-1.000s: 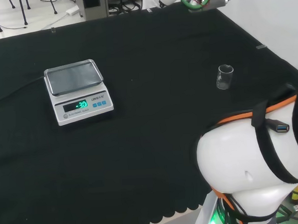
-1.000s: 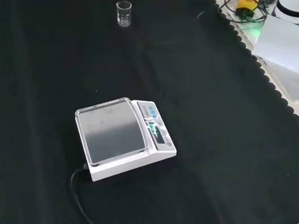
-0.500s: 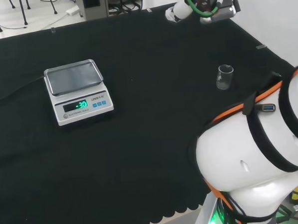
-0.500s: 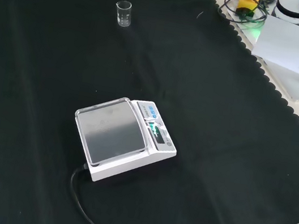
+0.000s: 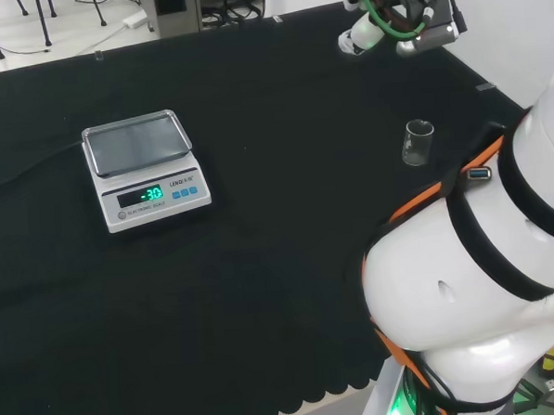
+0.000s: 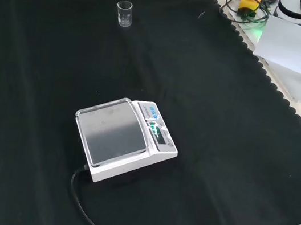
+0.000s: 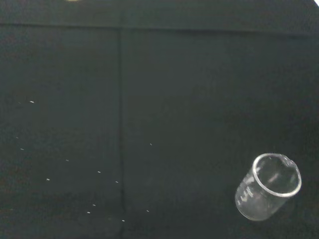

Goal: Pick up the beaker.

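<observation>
— Where does the beaker (image 5: pixel 419 142) stand, and why there?

— Upright on the black cloth of the desk (image 5: pixel 282 124), mouth up, alone in open cloth. In the head view it sits right of centre, close to the arm's big white link (image 5: pixel 476 281); in the front view it is far off, near the upper left. Nothing crowds it, so it looks approachable from any side.

— And the scale (image 5: pixel 145 170)?

— Well apart from the beaker — toward the left in the head view, its display lit and its pan bare. I judge it plays no part in the pick.

— What of the hand (image 5: pixel 399 13)?

— High above the desk in the head view, beyond the beaker and not touching it. Whether its fingers are spread or curled I cannot tell.

— So the stage?

— The approach, I think — the wrist view looks down on the beaker's open rim, so the hand must yet descend and align.
</observation>
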